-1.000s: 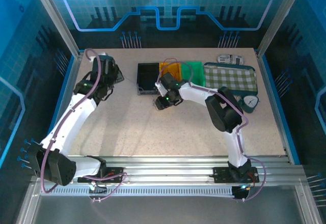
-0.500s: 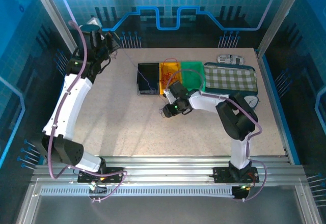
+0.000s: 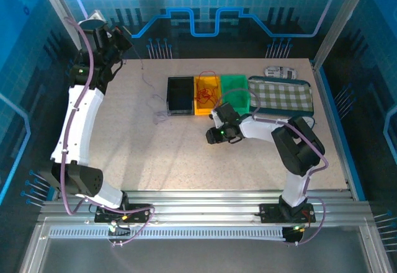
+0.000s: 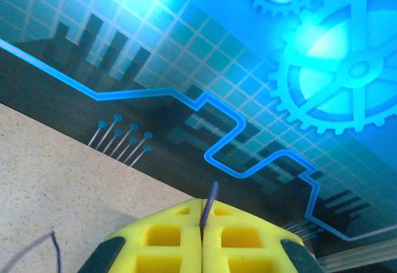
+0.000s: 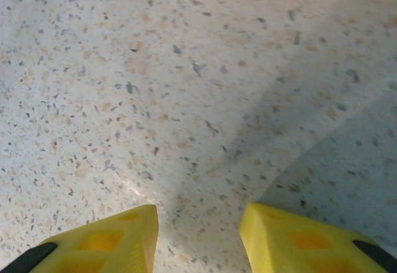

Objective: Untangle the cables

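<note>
Between the yellow pads of the left claw (image 4: 203, 220), pressed tight together, sits the end of one thin dark-blue flexible wire (image 4: 211, 197), poking up just past them. A second ago this claw was lower, but well above the worktop. Half a second ago it was already raised, with the wire stretched from it across the black rectangular plastic bin (image 3: 169, 96) to the right claw. It has now swung higher, into the far left corner, and the wire has come free of the right claw.

From the top camera the wire (image 3: 155, 108) trails down and away from the left claw (image 3: 118, 37) as a fine line. It ends in a loose curl on the speckled beige worktop (image 3: 124, 155), just short of the black bin. I judge that this strand has been drawn free of the bunch, so one separation looks done.

The rest of the cables, thin red wires (image 3: 206, 90), lie farther from that claw in the yellow plastic bin (image 3: 197, 102) beside the black one. They are looped together, and one loop arches over the far rim. They look still tangled and are probably the next job.

The right claw (image 3: 215, 138) has drawn a little back from the bins toward the near side. Its yellow fingers (image 5: 111, 236) stand spread over bare worktop, holding nothing.
</note>
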`<action>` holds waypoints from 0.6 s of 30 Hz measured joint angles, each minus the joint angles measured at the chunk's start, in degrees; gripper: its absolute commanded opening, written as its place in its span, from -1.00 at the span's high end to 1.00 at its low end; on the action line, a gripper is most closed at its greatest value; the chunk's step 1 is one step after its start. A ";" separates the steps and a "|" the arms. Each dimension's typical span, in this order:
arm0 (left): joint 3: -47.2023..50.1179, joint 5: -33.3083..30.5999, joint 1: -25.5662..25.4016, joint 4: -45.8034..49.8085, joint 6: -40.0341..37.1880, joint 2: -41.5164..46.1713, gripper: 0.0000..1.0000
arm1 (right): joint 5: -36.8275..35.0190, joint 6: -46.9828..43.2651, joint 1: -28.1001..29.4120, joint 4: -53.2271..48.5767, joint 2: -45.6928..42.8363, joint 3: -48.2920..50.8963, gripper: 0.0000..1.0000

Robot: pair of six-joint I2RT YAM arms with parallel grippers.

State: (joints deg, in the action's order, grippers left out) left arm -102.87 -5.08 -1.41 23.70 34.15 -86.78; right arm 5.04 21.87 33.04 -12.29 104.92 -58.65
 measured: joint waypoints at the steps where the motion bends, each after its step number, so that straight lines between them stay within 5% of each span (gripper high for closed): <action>1: -0.48 0.09 0.35 0.00 -0.15 0.00 1.00 | 0.04 0.74 -0.33 0.33 -0.35 0.55 0.14; 9: -3.82 9.84 0.66 -0.13 -0.59 -0.39 1.00 | 0.33 0.31 -0.87 -0.11 -1.27 0.83 0.10; 18: -0.61 27.87 0.55 -6.78 -0.59 1.07 1.00 | -1.44 -4.68 -0.17 -4.07 -5.31 -2.03 0.00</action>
State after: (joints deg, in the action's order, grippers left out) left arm -103.48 22.79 -0.86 16.93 33.56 -85.71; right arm 3.60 17.19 32.86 -16.36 99.61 -60.69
